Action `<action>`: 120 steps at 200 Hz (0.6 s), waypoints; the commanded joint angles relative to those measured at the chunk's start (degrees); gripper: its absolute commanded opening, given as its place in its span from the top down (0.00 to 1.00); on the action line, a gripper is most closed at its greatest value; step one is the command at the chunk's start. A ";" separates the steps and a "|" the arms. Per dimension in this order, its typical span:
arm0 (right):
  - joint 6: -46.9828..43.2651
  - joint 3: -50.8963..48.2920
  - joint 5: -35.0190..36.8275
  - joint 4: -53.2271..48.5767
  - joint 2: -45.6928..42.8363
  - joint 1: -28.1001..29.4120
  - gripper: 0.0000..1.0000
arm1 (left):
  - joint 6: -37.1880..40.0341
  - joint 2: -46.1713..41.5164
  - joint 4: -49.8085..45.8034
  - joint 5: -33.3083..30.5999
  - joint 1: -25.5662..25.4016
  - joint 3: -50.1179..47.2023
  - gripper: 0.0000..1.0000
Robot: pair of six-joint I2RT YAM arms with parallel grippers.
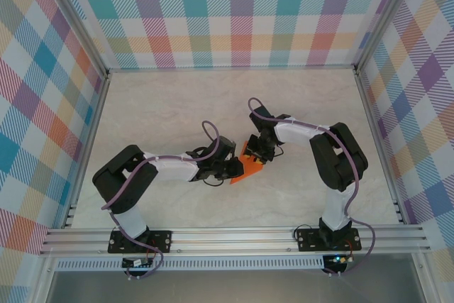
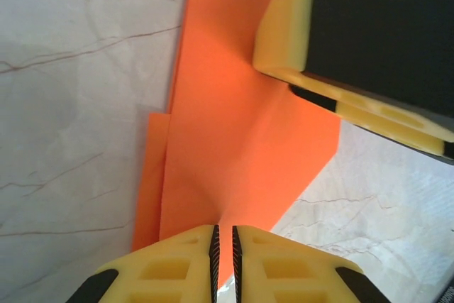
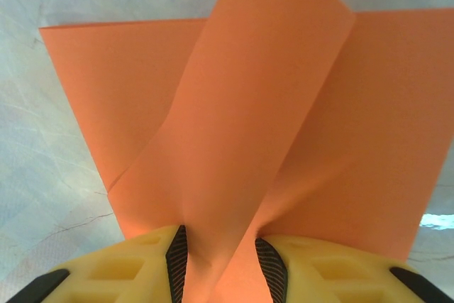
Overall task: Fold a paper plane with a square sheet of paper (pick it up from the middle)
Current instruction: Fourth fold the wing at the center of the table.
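The square sheet of paper [image 1: 250,162] is bright orange and partly folded, with overlapping layers, at the middle of the table between both arms. My left gripper [image 1: 233,170] is shut on its near edge; in the left wrist view the paper [image 2: 234,118] runs into the thin slit between the jaws [image 2: 223,235]. My right gripper [image 1: 259,152] presses down on a raised flap. In the right wrist view that flap [image 3: 255,104] bunches between the jaws [image 3: 221,250], which stand partly apart. A yellow finger [image 2: 284,33] of the right gripper rests on the sheet. A paper plane is out of view.
The pale marble-patterned tabletop [image 1: 170,104] is walled by checked panels [image 1: 234,12] with aluminium posts. A metal rail [image 1: 234,235] carries both arm bases along the near edge.
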 commanded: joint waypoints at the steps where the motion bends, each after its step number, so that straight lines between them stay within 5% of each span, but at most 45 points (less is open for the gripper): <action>1: 0.76 -4.49 8.77 -3.10 8.14 0.18 0.62 | 1.23 0.29 -4.35 -2.83 -0.49 0.17 0.84; 120: 0.76 -4.41 8.86 -3.28 8.37 0.14 0.61 | 0.18 1.26 -8.10 -2.83 -0.46 -0.81 0.84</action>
